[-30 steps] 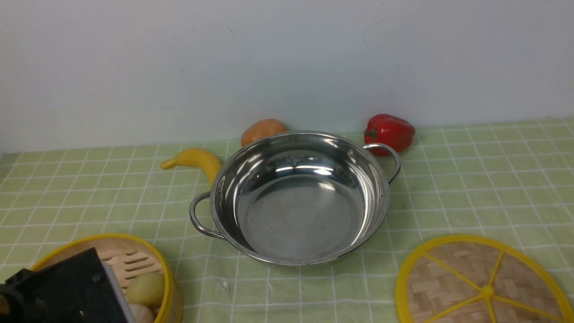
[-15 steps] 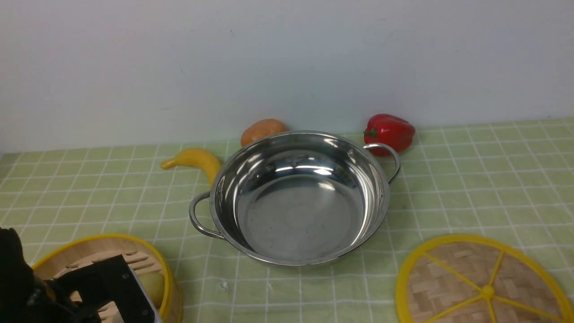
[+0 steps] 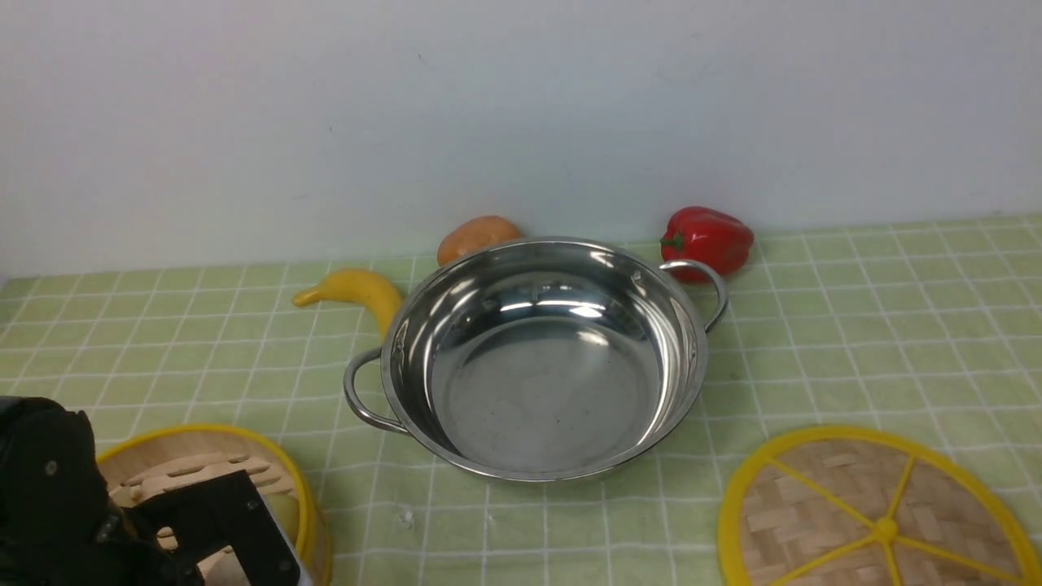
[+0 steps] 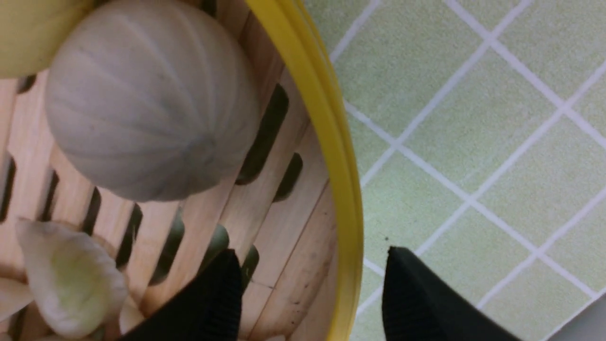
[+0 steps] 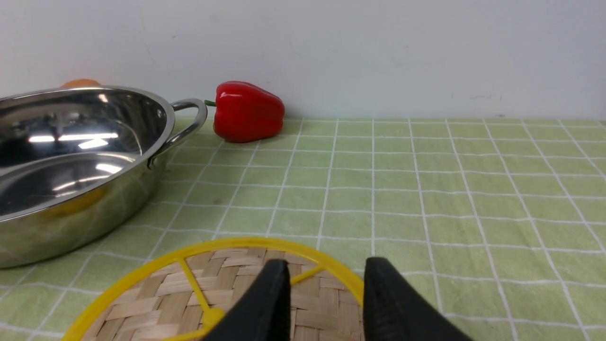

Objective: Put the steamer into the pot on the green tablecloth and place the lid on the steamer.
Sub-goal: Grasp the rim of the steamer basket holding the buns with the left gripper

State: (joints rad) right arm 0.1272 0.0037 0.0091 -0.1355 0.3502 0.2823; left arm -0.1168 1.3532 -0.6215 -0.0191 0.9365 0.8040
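Green tablecloth (image 3: 855, 325) with white grid covers the bench up to a pale wall (image 3: 521, 106).

Pot (image 3: 541, 382): centre of the cloth, upright, nothing in it. 2 loop handles, 1 toward the near left, 1 toward the far right.

Steamer (image 3: 203, 429): on the cloth at the near left corner, well apart from the pot and not in it. The left arm hides part of it in the front view. The left wrist view shows the slatted floor with a pleated white bun (image 4: 147, 99), a pale dumpling (image 4: 66, 279) and the edge of a yellowish piece (image 4: 28, 33).

Left gripper (image 4: 310, 289): jaws spread wide and straddling the steamer's yellow rim, 1 finger inside over the slats, 1 outside over the cloth. Gaps show on both sides of the rim; nothing pinched.

Lid (image 3: 822, 496): flat on the cloth at the near right, apart from the pot, knob up.

Right gripper (image 5: 326, 284): seen only in its own wrist view, over the lid's rim. Jaws stand apart with a clear gap; the yellow rim shows through it, nothing held between them.

Other items: red pepper (image 3: 708, 240) just behind the pot's far right handle; yellow banana-shaped piece (image 3: 354, 291) beside the pot's left rim; orange item (image 3: 476, 236) behind the pot, partly hidden, against the wall.
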